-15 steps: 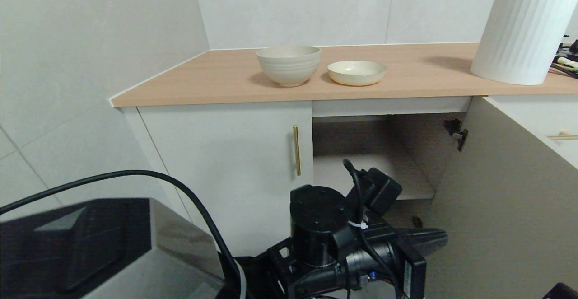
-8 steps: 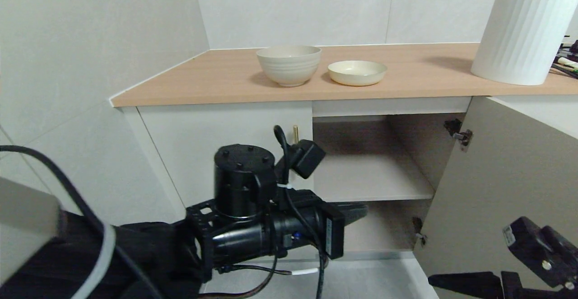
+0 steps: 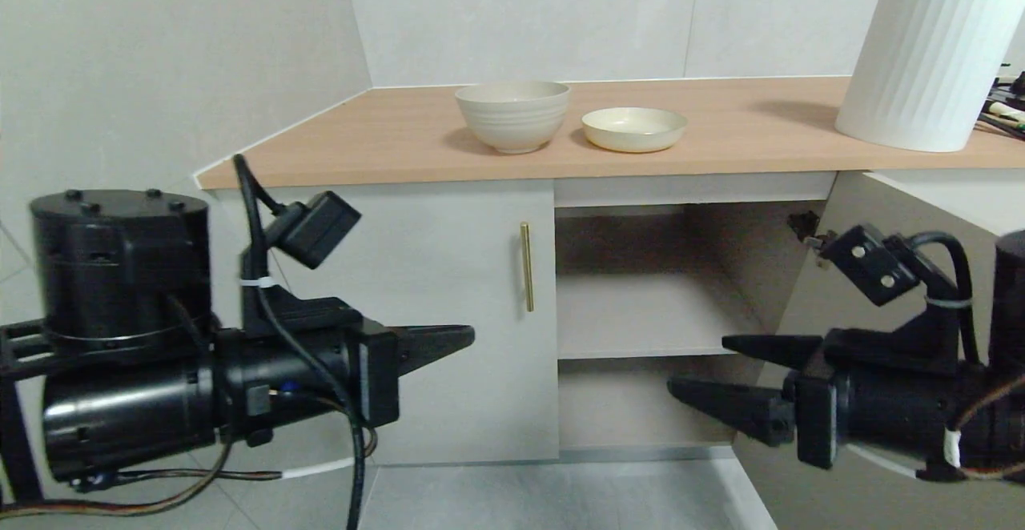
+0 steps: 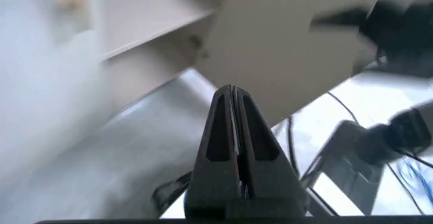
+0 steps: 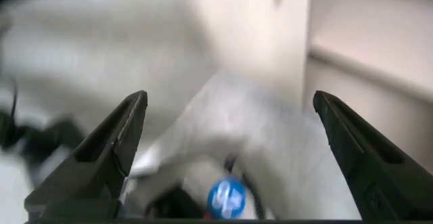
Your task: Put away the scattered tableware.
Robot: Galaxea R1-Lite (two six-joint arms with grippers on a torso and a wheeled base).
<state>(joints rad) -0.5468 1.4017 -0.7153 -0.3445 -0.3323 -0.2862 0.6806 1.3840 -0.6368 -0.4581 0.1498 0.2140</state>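
Cream bowl (image 3: 512,116) beside plate (image 3: 633,128) on counter (image 3: 384,146) (head view).

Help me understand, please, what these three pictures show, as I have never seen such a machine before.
This is a two-armed robot on wheels, facing a kitchen counter. The wide picture comes from a camera on its head. The other two come from cameras on each wrist, looking along that arm's fingers. The left gripper has its fingers pressed together, and the right gripper has its fingers spread apart. Neither holds anything. On the wooden countertop stand a deep bowl and, beside it, a shallow dish, with a tall white ribbed container farther right. Below, the cabinet's right door is open, showing a shelf inside. The bowl and dish are the tableware to put away.
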